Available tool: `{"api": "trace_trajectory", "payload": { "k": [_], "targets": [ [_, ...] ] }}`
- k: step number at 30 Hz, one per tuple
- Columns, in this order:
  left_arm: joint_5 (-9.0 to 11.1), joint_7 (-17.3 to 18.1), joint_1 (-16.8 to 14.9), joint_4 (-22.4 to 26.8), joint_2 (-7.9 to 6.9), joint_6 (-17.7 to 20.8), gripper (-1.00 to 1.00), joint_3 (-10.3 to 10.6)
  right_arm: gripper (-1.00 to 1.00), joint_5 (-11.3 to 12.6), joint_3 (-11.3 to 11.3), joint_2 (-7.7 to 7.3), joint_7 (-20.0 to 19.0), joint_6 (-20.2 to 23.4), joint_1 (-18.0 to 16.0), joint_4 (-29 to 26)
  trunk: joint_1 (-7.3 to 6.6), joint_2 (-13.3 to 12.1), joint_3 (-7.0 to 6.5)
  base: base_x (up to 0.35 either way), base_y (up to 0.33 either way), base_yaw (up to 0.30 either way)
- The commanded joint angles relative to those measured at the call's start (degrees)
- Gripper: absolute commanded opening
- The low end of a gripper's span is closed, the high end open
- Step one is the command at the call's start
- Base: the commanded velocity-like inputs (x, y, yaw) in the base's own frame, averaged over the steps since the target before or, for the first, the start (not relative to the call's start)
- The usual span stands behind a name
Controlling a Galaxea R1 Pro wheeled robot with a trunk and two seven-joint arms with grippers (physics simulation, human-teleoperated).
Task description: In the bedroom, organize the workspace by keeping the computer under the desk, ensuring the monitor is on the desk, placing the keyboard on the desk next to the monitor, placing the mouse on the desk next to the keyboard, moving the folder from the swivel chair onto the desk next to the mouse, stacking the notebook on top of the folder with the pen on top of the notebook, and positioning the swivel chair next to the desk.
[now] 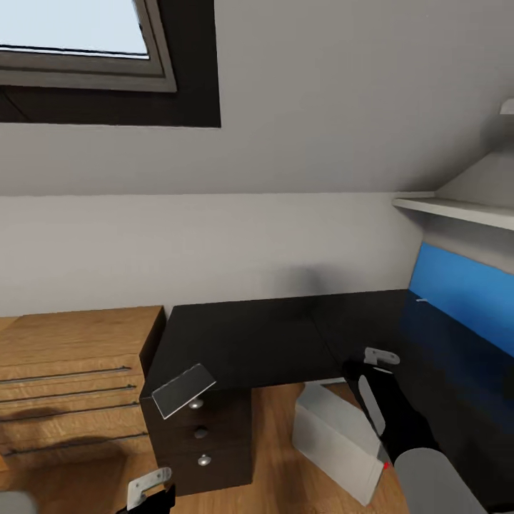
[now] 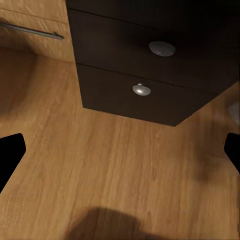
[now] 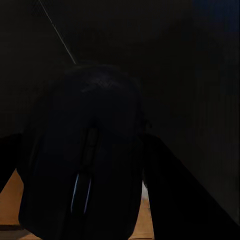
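The glossy black L-shaped desk is seen from the head view under a sloped grey-white wall, with a black-framed skylight above at the left and a white shelf at the right. A blue back panel runs along the desk's right wing. A low light-wood drawer unit stands just beside the desk's left end, and a dark drawer pedestal with round silver knobs is set under that end (its two lower drawer fronts are also seen in the left wrist view, above the wood floor). A small grey flat card-like thing lies tilted at the desk's front left corner; what it is cannot be told. The light grey-white computer stands on the floor under the desk's inner corner, a red light showing at its lower edge.

The mouse is clasped between the fingers of the right gripper, over the desk's front edge near the inner corner. Its long axis runs along the fingers, the scroll wheel end toward the camera. The left gripper hangs low over the floor before the pedestal, its fingers spread wide with nothing between them.
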State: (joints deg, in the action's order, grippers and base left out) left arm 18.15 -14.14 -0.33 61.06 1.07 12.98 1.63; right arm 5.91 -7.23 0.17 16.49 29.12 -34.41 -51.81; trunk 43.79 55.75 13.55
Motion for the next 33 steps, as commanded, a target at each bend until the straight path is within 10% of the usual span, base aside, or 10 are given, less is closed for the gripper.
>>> {"api": "trace_trajectory", "payload": {
  "k": [1,7,8,11,33],
  "targets": [
    [0.6,-0.4,0.0,0.1,-0.05,0.2,1.0,0.1,-1.0,0.8,-1.3,0.01,0.5,-0.2,0.0,0.5,0.01,0.1,0.08,0.0,0.0,-0.268],
    [0.6,-0.5,0.0,0.1,-0.06,0.2,1.0,0.1,-1.0,0.8,-5.4,0.04,0.5,-2.3,0.0,2.5,0.01,0.1,0.08,0.0,0.0,-0.269],
    [0.6,-0.4,0.0,0.1,-0.09,0.2,1.0,0.1,-1.0,0.8,-5.7,-0.1,0.8,-10.1,0.0,10.4,0.01,0.1,0.08,0.0,0.0,-0.269],
    [0.6,-0.4,0.0,0.1,-0.08,0.2,1.0,0.1,-1.0,0.8,-6.0,-0.15,3.6,-13.6,0.0,12.9,0.01,0.1,0.07,0.0,0.0,-0.271],
    [0.7,-0.4,0.0,0.1,-0.1,0.3,1.0,0.1,-1.0,1.0,-6.1,0.46,4.4,-13.5,0.0,13.0,0.01,0.1,-0.04,-0.013,0.011,-0.095]
  ]
}}
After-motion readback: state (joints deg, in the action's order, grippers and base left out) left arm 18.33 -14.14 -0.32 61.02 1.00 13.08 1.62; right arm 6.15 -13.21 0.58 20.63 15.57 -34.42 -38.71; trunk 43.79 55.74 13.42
